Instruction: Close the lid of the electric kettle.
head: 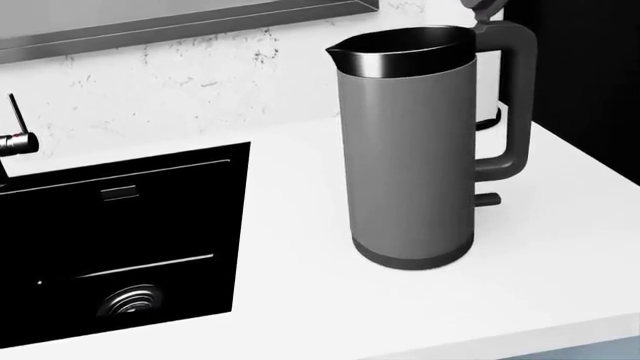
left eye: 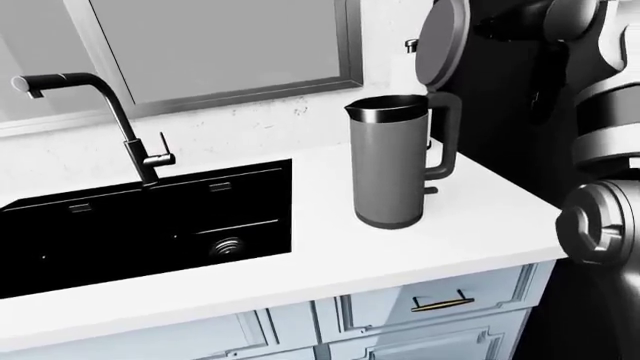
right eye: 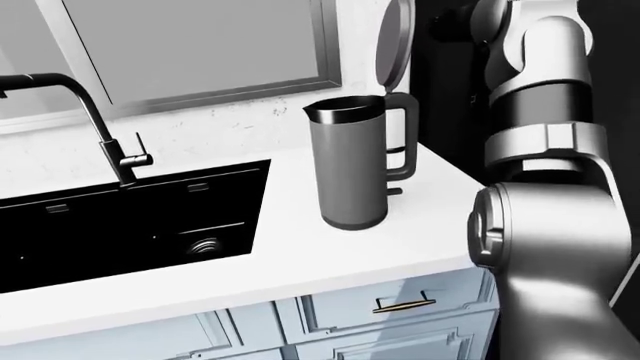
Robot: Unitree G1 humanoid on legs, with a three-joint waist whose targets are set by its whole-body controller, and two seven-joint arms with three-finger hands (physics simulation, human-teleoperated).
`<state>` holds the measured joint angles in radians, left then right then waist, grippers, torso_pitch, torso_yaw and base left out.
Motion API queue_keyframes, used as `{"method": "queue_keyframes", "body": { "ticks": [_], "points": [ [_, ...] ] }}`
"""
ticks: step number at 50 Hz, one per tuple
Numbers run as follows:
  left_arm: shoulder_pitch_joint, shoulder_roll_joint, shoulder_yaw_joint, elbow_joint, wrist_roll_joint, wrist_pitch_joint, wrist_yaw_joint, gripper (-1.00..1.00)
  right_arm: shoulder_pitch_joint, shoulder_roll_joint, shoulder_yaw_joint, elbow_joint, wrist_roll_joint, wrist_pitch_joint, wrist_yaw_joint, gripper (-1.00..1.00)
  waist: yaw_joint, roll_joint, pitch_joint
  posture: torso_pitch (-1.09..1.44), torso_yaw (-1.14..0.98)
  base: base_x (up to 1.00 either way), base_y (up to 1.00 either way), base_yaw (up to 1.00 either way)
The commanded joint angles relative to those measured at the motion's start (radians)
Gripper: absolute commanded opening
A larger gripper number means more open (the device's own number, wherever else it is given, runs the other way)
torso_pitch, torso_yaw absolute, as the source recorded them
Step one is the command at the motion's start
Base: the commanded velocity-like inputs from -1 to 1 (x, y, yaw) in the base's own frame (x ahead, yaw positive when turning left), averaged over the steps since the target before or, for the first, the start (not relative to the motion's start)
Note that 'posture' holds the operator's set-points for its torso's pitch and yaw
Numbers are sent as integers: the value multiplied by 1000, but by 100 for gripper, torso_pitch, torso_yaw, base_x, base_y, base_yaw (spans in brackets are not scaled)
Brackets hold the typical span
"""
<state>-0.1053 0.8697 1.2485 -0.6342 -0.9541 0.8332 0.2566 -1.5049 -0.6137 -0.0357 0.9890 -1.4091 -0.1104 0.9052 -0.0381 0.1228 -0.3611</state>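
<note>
The grey electric kettle stands upright on the white counter, just right of the sink. Its round lid is swung up, standing nearly vertical above the handle. The pot's mouth is open. My right arm rises at the right edge of both eye views. Its dark hand sits high, just to the right of the raised lid. The hand blends into the dark background, so its fingers and any contact with the lid are unclear. My left hand is not in any view.
A black sink with a drain lies to the kettle's left, and a dark faucet stands above it. A grey-framed window is on the wall. Pale cabinet drawers with a brass pull are below the counter.
</note>
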Motion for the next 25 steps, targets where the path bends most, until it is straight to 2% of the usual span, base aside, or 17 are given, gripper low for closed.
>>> {"method": "queue_keyframes", "body": {
  "ticks": [1, 13, 19, 25],
  "points": [
    [-11, 22, 1, -5, -1, -20, -3, 100, -49, 4, 1, -21, 0, 1, -32, 100, 0, -3, 3, -67, 0, 0, 0, 0],
    [-10, 25, 3, 0, -1, -22, -3, 100, -107, 84, 29, 50, -7, 19, -72, 100, 0, 1, 3, -67, 0, 0, 0, 0],
    [-9, 25, 5, 8, 5, -29, -9, 100, -103, 162, 48, 65, -6, 30, -98, 100, -4, 7, 1, -67, 0, 0, 0, 0],
    [-9, 26, 7, 13, 5, -31, -9, 100, -116, 205, 60, 84, -4, 35, -111, 100, -10, 11, 2, -67, 0, 0, 0, 0]
  ]
}}
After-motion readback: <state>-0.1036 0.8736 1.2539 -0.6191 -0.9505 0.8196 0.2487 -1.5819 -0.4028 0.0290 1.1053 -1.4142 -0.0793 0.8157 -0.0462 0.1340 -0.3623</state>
